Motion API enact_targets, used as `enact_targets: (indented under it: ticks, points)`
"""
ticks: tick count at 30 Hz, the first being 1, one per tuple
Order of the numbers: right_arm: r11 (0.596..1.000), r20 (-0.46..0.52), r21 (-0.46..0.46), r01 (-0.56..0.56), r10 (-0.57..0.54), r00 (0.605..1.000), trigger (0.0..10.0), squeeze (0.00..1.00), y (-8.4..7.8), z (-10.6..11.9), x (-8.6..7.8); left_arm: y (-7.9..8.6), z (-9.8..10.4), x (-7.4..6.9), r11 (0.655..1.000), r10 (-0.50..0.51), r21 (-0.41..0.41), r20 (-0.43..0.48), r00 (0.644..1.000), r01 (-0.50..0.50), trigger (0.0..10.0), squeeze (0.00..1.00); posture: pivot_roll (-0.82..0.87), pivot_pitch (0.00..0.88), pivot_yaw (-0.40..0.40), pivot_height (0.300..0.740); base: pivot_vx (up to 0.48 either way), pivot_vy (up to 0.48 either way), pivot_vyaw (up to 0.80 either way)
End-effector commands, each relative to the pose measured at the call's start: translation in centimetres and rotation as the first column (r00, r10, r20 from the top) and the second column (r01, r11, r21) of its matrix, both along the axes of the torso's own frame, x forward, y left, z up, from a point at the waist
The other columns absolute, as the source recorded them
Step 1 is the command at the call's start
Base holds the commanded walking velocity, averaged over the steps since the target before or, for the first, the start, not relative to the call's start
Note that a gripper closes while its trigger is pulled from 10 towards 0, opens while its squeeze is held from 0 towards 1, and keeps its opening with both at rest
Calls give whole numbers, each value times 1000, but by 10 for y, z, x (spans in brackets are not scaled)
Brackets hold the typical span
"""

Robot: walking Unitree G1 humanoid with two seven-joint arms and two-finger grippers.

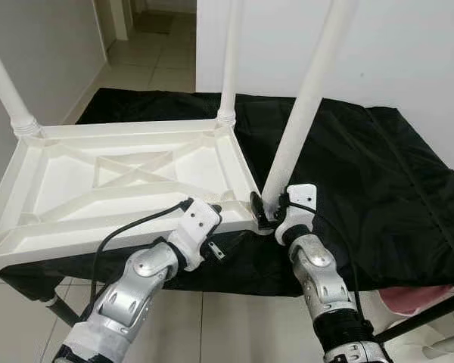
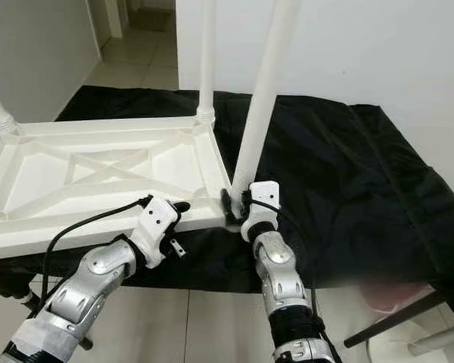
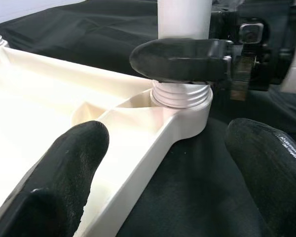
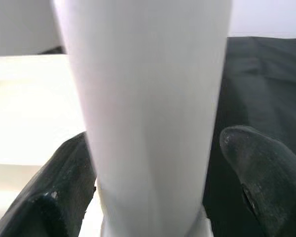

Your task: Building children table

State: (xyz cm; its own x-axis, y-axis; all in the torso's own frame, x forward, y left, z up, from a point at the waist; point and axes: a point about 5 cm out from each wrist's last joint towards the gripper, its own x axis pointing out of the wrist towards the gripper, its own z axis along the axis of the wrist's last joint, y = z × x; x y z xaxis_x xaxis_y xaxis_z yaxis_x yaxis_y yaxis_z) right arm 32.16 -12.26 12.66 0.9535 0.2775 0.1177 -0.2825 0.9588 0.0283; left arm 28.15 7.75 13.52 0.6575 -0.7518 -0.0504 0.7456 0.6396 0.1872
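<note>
**Table leg being seated at the near corner socket**

The white moulded plastic tabletop [image 1: 129, 189] is laid upside down on a black cloth-covered surface [image 1: 378, 189], its ribbed underside facing up so that the corner sockets can be reached. At the far left corner, a white tubular plastic leg [image 1: 4, 83] is already stood in its socket, and a second white leg [image 1: 229, 60] is stood at the far right corner.

The left gripper [image 1: 212, 219] is held at the near edge of the tabletop, just beside the near right corner. In the left wrist view its black fingers [image 3: 64, 168] are seen spread apart, one over the tabletop's inner face and one outside the rim, with the edge between them but not clamped. It is judged to be placed there to steady the tabletop against turning.

Further right, the third white leg [image 1: 306, 106] is stood, slightly tilted, in the near right corner socket [image 3: 185, 111], where its threaded base is still partly exposed. The right gripper [image 1: 266, 212] is open around this leg just above the threads, a finger on each side. The low position is judged to suit twisting the leg home. A pink object [image 1: 427, 299] is seen below the surface at the right.
</note>
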Motion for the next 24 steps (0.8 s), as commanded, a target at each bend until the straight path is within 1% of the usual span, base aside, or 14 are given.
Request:
enact_targets:
  ticks: [1,2,4,5,7,8,9,10,12,14,16,19,24]
  points:
    - [999,-7,4,-36,36,999,10000,0,0,-8,-4,2,3,2,999,35,-10,10,999,-35,10000,0,22,24,14,740,0,0,0]
    - [999,0,-12,-50,50,999,10000,0,-1,-9,-4,1,5,3,1000,29,-12,14,999,-29,10000,0,22,24,19,740,0,0,0]
    - [999,0,-12,-50,50,999,10000,0,-1,-9,-4,1,5,3,1000,29,-12,14,999,-29,10000,0,22,24,19,740,0,0,0]
    - [996,15,-29,-83,84,996,10000,0,0,-9,-4,-1,8,2,999,15,-29,10,1000,-15,10000,0,18,29,14,740,0,0,0]
    - [993,30,-44,-107,108,994,10000,0,1,-7,-3,-2,8,2,999,8,-42,2,1000,-8,10000,0,18,29,14,740,0,0,0]
    - [993,30,-44,-107,108,994,10000,0,1,-7,-3,-2,8,2,999,8,-42,2,1000,-8,10000,0,18,29,14,740,0,0,0]
    - [993,26,-31,-111,112,993,10000,0,-1,-6,-2,-2,7,-1,999,-9,-42,1,1000,9,10000,0,29,30,-3,740,0,0,0]
    - [993,28,-27,-114,115,993,10000,0,-3,-5,-1,-2,4,-4,999,-30,-14,6,1000,30,10000,0,32,30,-8,740,0,0,0]
    - [993,28,-27,-114,115,993,10000,0,-3,-5,-1,-2,4,-4,999,-30,-14,6,1000,30,10000,0,32,30,-8,740,0,0,0]
    - [991,37,-26,-131,132,991,10000,0,-5,-2,1,-1,1,-9,998,-57,19,20,998,57,10000,0,41,28,-12,740,0,0,0]
    - [988,46,-32,-152,154,987,10000,0,-6,0,3,0,1,-10,998,-67,21,16,998,66,10000,0,43,27,-15,740,0,0,0]
    - [979,59,-54,-198,201,978,10000,0,-9,7,10,3,3,-8,999,-39,12,22,999,39,10000,0,45,26,-17,740,0,0,0]
    - [978,63,-63,-201,205,977,10000,0,-11,9,13,4,2,-7,999,-36,12,8,999,36,10000,0,48,26,-23,740,0,0,0]
